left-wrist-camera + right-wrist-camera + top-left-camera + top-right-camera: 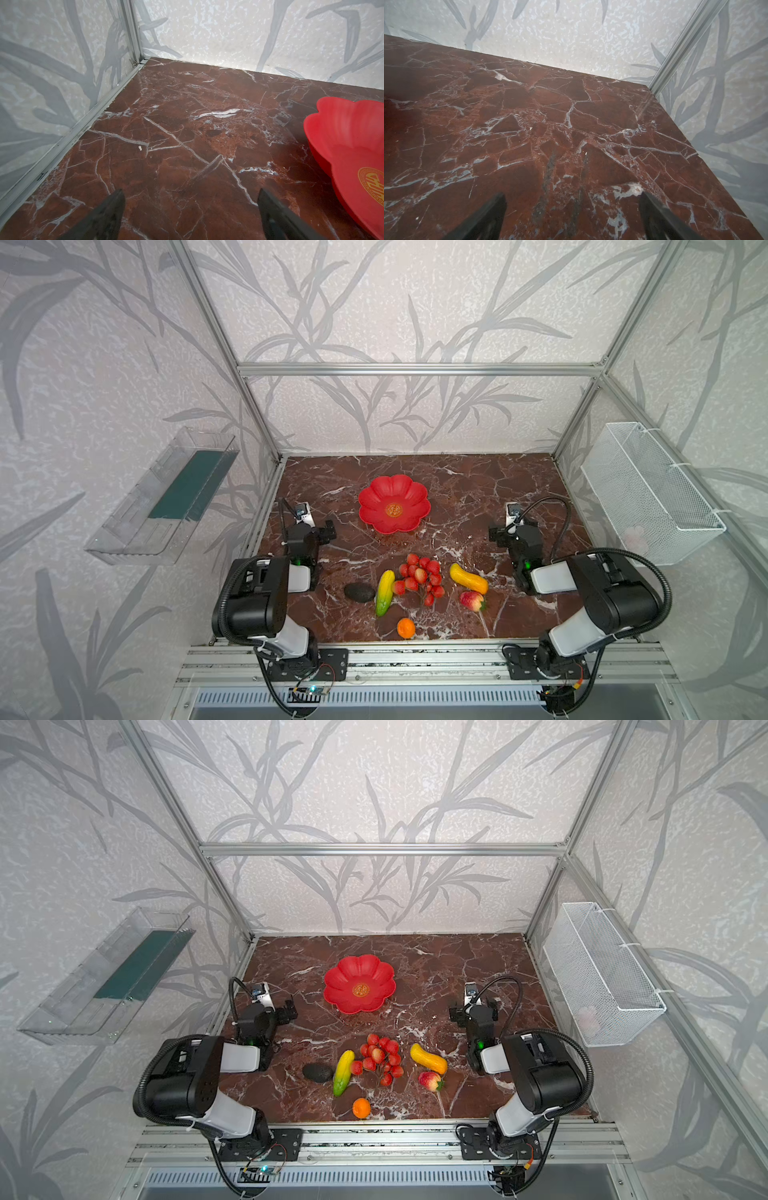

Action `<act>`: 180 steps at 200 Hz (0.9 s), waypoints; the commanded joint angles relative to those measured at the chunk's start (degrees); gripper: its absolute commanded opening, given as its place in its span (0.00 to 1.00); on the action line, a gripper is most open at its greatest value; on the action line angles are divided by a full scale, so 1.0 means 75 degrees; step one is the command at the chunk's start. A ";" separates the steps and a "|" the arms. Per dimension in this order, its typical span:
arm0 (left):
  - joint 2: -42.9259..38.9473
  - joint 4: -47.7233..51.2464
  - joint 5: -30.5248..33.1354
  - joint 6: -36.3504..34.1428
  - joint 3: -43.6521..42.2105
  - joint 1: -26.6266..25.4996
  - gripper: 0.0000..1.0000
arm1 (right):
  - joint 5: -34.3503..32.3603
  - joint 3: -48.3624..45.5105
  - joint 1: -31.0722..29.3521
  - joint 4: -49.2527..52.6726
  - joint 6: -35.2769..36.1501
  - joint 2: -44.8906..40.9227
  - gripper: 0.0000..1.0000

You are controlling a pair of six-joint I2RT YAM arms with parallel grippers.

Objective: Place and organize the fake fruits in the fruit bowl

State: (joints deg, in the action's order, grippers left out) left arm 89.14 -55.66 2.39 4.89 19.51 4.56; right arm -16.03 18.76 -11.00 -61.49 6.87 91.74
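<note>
Holding my left gripper [191,199] and right gripper [572,199] wide open and empty, I am eyeing the mango [385,592] lying just beside the berry cluster [419,576], well apart from the fruit bowl [374,497]. I am judging it light, stiff and slick, best pinched across its middle

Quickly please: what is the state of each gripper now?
Left gripper: open, holding nothing.
Right gripper: open, holding nothing.

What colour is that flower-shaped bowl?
The bowl is red, gold emblem at centre; best in a top view.
</note>
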 commanded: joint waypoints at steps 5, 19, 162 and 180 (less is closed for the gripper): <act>0.0054 0.0001 -0.0061 -0.0170 0.0142 -0.0009 0.99 | -0.0089 -0.0010 -0.0021 -0.0297 -0.0061 0.0060 0.99; 0.0054 0.0006 -0.0057 -0.0171 0.0144 -0.0022 0.99 | -0.0065 0.0005 -0.0010 -0.0249 -0.0072 0.0055 0.99; -0.1275 0.2099 0.0388 -0.0028 0.0685 0.0005 0.99 | -0.0844 0.1308 -0.0237 0.3308 -0.0125 -0.1351 0.99; -0.2571 0.3540 0.0767 0.0436 0.0955 0.0015 0.99 | -0.0669 0.1986 -0.0235 0.4892 -0.1626 -0.2096 0.99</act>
State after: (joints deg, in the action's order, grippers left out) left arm 81.82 -43.46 4.16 5.02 22.61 4.56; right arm -19.35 25.71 -12.05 -43.27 5.43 84.47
